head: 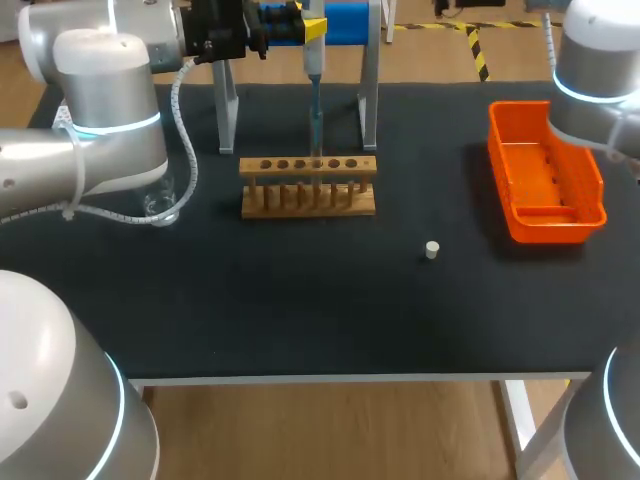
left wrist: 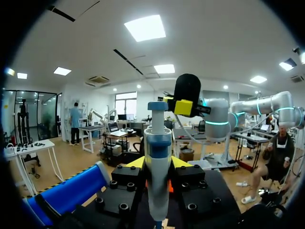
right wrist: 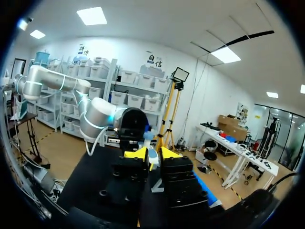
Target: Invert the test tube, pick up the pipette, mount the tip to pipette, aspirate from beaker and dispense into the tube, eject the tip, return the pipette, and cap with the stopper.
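While left gripper [left wrist: 157,164] clamps pipette [left wrist: 157,138] upright, tip down over wooden rack [head: 308,186], I judge dispensing in hand; next: press plunger fully, then carry tip to orange bin [head: 540,175].

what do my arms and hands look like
The left arm and right arm are rounded silver-grey tubes with glowing cyan rings at the joints. A white coiled cable hangs from the left arm. The left hand is a black bolted block with yellow tips; the right hand is black and blocky too.
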Available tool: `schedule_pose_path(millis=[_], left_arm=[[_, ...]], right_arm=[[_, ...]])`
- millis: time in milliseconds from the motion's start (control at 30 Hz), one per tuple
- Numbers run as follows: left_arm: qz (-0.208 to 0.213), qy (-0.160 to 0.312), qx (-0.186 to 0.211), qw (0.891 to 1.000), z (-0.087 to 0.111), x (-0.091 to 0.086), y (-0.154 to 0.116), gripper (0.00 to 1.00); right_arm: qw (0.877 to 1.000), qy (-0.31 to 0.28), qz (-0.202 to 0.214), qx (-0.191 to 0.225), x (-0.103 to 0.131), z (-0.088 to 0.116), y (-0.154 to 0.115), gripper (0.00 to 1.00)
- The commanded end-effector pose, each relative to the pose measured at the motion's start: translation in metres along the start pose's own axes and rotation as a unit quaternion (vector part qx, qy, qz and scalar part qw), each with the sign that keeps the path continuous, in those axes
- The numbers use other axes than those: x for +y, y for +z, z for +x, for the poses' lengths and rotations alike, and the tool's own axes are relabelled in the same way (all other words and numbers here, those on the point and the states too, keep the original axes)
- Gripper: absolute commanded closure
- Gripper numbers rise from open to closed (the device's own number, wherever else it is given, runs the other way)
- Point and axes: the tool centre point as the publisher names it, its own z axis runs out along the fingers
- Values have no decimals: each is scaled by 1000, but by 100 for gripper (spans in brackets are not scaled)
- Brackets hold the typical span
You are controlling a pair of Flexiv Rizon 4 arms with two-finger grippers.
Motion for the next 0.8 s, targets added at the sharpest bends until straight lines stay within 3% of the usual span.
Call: schedule_pose_path(millis=[33,233,533,800], left_arm=[[-1,0,1,1000,-1,-1,0,100],[-1,0,1,1000,-1,-1,0,100],[-1,0,1,1000,-1,-1,0,100],[-1,0,1,1000,-1,-1,0,100]], right_arm=[[1000,11,-4,9,5,-6,5,100],[998,47,-16,30,11,-7,10,100],[990,78,-53,101,20,-4,19,100],[987,81,-55,128,28,-2,38,100]])
